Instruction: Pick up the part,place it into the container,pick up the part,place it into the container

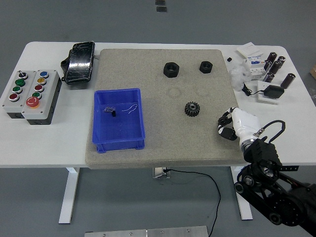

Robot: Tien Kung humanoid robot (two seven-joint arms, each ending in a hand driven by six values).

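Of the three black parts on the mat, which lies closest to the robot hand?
The toothed gear, alone mid-mat, just left of the right robot hand. The two hex nuts sit farther off, near the mat's far edge.
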